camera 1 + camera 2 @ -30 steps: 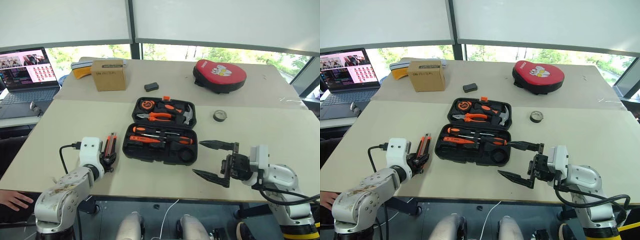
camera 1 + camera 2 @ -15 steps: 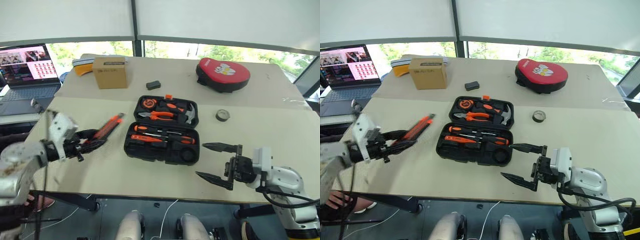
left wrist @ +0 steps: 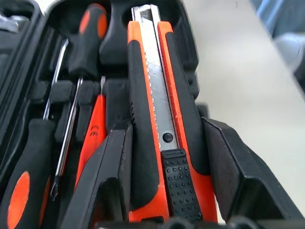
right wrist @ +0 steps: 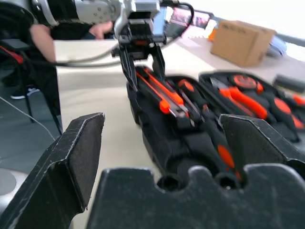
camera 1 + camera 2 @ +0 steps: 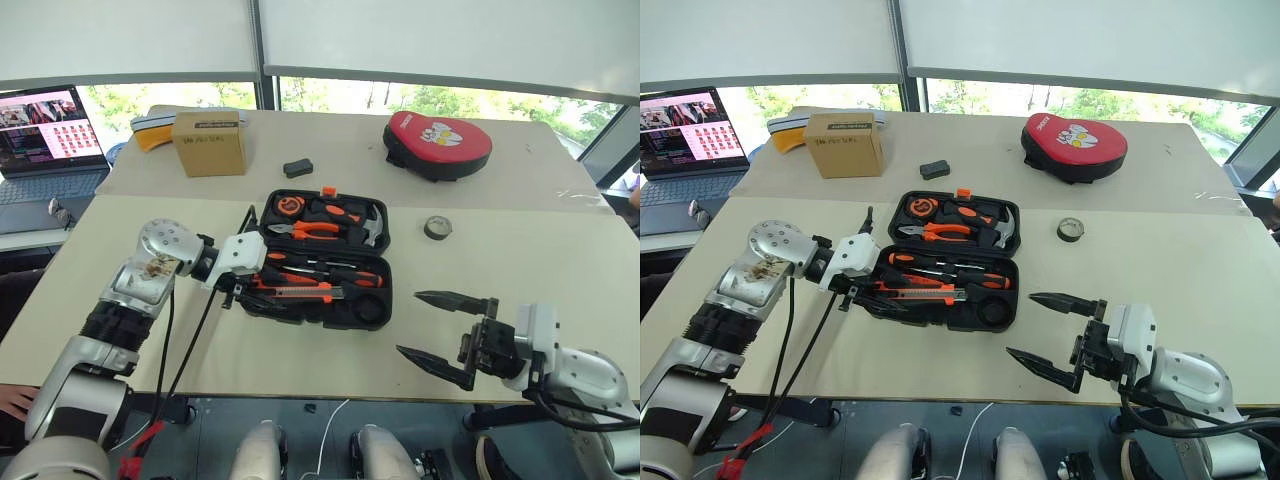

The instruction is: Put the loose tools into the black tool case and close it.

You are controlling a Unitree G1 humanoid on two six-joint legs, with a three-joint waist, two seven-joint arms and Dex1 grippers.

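The black tool case [image 5: 262, 236] lies open mid-table, with two orange-and-black screwdrivers [image 5: 325, 270] and a thin orange tester [image 3: 95, 131] in its near half. My left gripper [image 5: 250, 290] is shut on the orange-and-black utility knife [image 5: 298, 292], which points along the case's near half, low over the slots. In the left wrist view its black fingers [image 3: 112, 181] clamp the knife [image 3: 152, 119] on both sides. Whether the knife touches the case I cannot tell. The dark tape roll [image 5: 437, 227] lies on the table right of the case. My right gripper [image 5: 410, 323] stands open and empty near the table's front edge, right of the case.
Pliers [image 5: 318, 230] and a hammer [image 5: 372, 228] sit in the case's far half. Behind stand a cardboard box [image 5: 210, 143], a small black block [image 5: 297, 167] and a red-and-black mitt [image 5: 438, 145]. A laptop [image 5: 40, 140] is at far left.
My left arm swung from the table's left side rightward to the case, wrist rolling, and carried the knife over the case's near half. The right gripper stayed open but shifted slightly right and toward the table's front edge.
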